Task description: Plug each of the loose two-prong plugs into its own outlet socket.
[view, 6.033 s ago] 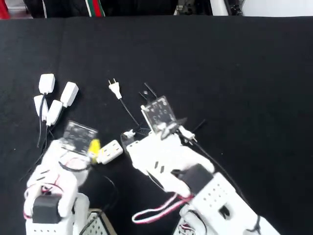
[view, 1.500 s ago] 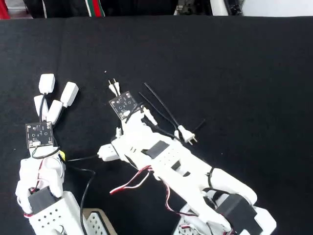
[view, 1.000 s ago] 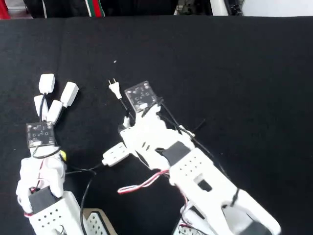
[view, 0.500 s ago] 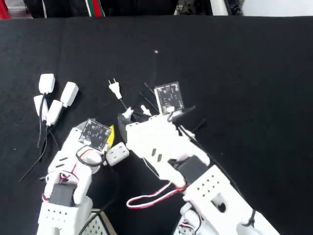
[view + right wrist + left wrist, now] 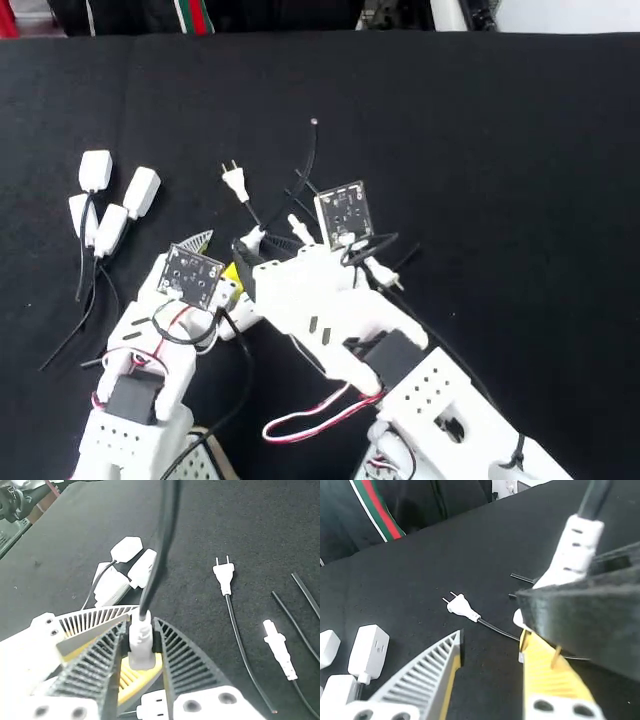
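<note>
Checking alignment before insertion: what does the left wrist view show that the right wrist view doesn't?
Left wrist view: the bare prongs of the held plug beside the left gripper. Right wrist view: a second loose plug and a socket under the right gripper. Both: the held plug, one loose plug on the table, the socket cluster.

Four white outlet sockets [image 5: 108,200] bunched at the table's 9 o'clock side, black cords trailing toward 6. A fifth socket [image 5: 150,707], white, flat on the black cloth at about 7 o'clock of centre. A white two-prong plug [image 5: 234,181] lying at 10 o'clock of centre, prongs toward 11, cord toward 5. A second plug [image 5: 297,225] and a third plug [image 5: 384,272] loose near centre. A fourth plug [image 5: 141,642] upright, pinched in the right gripper [image 5: 140,625], black cord rising from its top.
</note>
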Available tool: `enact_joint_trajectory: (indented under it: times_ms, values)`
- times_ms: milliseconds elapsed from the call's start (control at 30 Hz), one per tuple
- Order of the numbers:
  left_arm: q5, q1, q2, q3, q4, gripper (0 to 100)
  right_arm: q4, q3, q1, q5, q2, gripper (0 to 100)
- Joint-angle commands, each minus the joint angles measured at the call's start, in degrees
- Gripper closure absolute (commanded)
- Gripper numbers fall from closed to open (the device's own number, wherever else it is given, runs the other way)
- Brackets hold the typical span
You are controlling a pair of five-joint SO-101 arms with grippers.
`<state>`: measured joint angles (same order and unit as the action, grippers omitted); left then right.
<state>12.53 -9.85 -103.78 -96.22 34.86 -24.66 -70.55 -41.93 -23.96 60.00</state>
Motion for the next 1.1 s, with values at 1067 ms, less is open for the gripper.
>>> enact_joint_trajectory:
  times_ms: [1067]
  values:
    - [10.5, 33.5, -0.6, 2.3, 20.4, 81, -11.3, -1.5, -2.2, 3.1, 0.0, 98.7]
